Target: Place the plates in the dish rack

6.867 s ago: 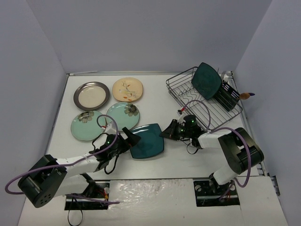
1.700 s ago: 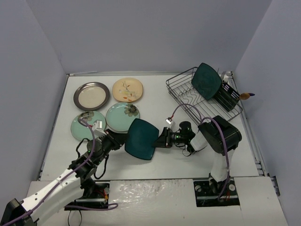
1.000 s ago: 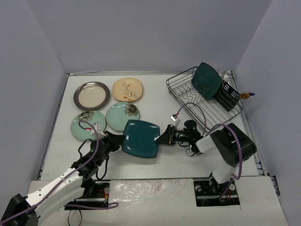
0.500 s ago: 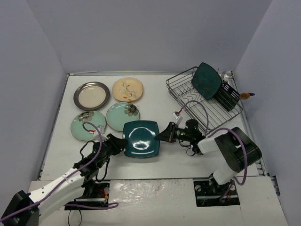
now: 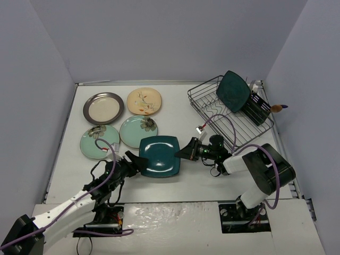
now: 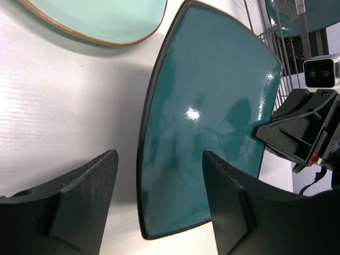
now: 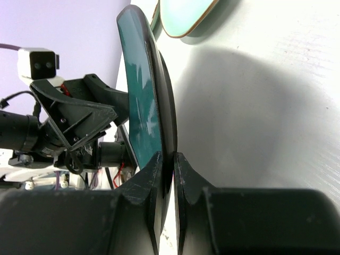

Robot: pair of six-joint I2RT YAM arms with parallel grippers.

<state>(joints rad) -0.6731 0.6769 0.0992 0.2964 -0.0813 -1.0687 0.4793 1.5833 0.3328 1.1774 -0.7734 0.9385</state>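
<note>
The right pincer point(image 5: 184, 153) clamps the right edge of a teal plate point(image 5: 160, 155); the left pincer point(image 5: 136, 161) is spread at its left edge. Behind, on the table point(image 5: 202, 180), lie a grey-rimmed plate point(image 5: 103, 108), a floral plate point(image 5: 144, 101) and two mint plates point(image 5: 99, 142) point(image 5: 137, 131). Another teal plate point(image 5: 232, 91) stands in the rack point(image 5: 239, 127).

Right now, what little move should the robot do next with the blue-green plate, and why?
Probably the left gripper should close on the teal plate. Its fingers stand open around the plate's near edge, while the right gripper is shut on the opposite edge.
</note>
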